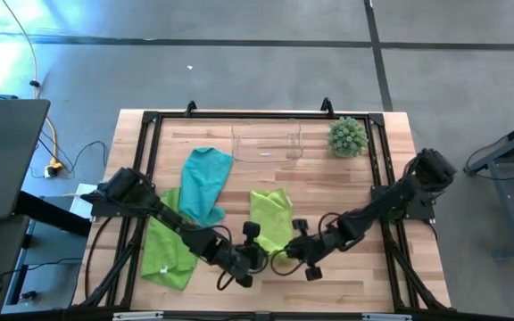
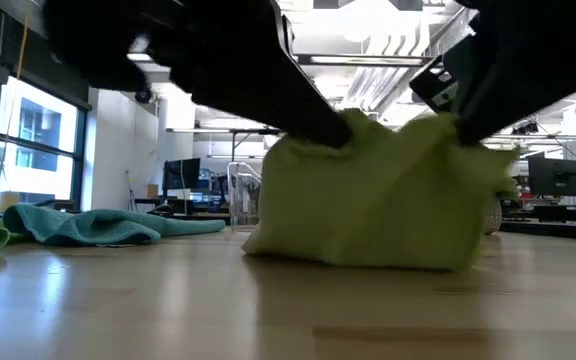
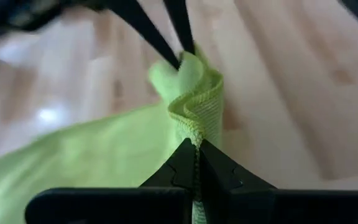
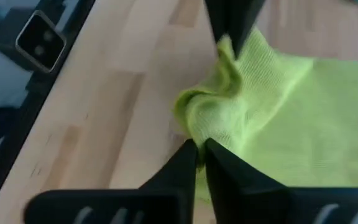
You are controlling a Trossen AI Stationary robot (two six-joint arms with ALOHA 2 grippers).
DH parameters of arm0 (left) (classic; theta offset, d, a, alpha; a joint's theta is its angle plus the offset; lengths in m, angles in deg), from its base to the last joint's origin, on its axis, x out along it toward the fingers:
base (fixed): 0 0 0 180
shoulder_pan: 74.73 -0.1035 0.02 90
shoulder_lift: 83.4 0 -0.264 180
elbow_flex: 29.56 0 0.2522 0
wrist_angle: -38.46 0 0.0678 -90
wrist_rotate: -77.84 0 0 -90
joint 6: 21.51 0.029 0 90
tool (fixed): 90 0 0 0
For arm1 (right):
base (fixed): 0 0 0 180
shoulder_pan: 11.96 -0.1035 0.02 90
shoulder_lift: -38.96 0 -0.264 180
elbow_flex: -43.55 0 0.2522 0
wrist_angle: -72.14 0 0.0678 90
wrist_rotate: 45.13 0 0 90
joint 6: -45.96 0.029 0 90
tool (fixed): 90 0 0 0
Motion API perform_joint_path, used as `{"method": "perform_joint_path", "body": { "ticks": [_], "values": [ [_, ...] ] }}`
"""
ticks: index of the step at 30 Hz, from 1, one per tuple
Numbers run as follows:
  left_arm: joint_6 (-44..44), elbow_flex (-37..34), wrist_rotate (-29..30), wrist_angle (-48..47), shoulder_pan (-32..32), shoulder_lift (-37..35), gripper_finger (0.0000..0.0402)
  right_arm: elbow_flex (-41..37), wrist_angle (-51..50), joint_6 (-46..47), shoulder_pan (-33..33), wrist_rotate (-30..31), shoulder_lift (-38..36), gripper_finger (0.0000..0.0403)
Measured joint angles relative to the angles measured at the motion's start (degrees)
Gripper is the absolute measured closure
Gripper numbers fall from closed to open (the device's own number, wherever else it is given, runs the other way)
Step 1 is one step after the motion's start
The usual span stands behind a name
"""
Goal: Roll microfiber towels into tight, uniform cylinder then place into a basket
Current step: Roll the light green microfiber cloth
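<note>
A lime green microfiber towel [image 1: 272,217] lies near the table's front middle. Both grippers are shut on its near edge: my left gripper [image 1: 259,259] at one end, my right gripper [image 1: 281,259] at the other. In the low view this towel [image 2: 368,205] hangs bunched between the two grips, and its lower part rests on the table. A second lime green towel [image 1: 168,251] lies crumpled under my left arm. A teal towel [image 1: 205,183] lies spread behind it. The clear basket [image 1: 268,143] stands at the far edge. My left gripper pinches the towel's hemmed edge [image 3: 196,127] between its two fingers and slants down from the table's left. The edge puckers into folds just beyond the fingertips. That end is raised, and cloth below it reaches the table. My right gripper pinches a bunched fold at the towel's edge [image 4: 199,121] between its two fingers and slants down from the table's right. Whether it holds one layer or several does not show. That end is held up [image 2: 448,125], and the lower cloth lies on the table.
A round spiky green plant ball [image 1: 348,136] sits at the far right, beside the basket. A black frame [image 1: 150,120] borders the wooden tabletop. Bare wood lies to the right of the held towel and between it and the basket.
</note>
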Motion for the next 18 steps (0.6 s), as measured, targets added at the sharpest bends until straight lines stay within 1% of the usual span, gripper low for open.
{"method": "perform_joint_path", "body": {
  "ticks": [2, 5, 7, 9, 11, 15, 16, 18],
  "values": [
    [-2.77, -0.09, -2.3, 0.03, 0.45, 0.05, 0.0398, 1.05, 0.51, 0.0, -0.57, -1.04, 0.94, 0.034],
    [-8.21, 0.09, -8.19, 1.2, 0.66, 0.02, 0.0398, 2.07, -0.28, 0.0, -1.23, -1.12, 0.86, 0.0309],
    [-11.46, -0.02, -11.96, 1.62, 0.64, 0.02, 0.0397, 2.85, -2.51, 0.0, -1.54, -1.12, 0.19, 0.0295],
    [-14.15, 0.02, -12.66, 1.52, 0.79, 0.0, 0.039, 3.73, -4.89, -0.02, -1.54, -0.6, -0.05, 0.0288],
    [-15.42, 0.02, -12.65, 0.99, 1.04, 0.0, 0.0376, 3.97, -7.72, -0.76, -1.44, 2.27, -0.04, 0.0286],
    [-16.62, 0.02, -13.42, -0.09, 1.57, 0.0, 0.0339, 3.25, -8.06, -1.64, -0.46, 12.22, 0.55, 0.0286],
    [-17.26, 0.02, -13.6, -0.2, 1.78, 0.0, 0.0328, 2.91, -7.84, -1.53, 0.22, 13.89, 0.78, 0.0286],
    [-17.49, 0.02, -13.64, -0.19, 2.19, 0.0, 0.0308, 2.87, -7.34, -0.77, 1.74, 15.04, 1.65, 0.0286]
  ]
}}
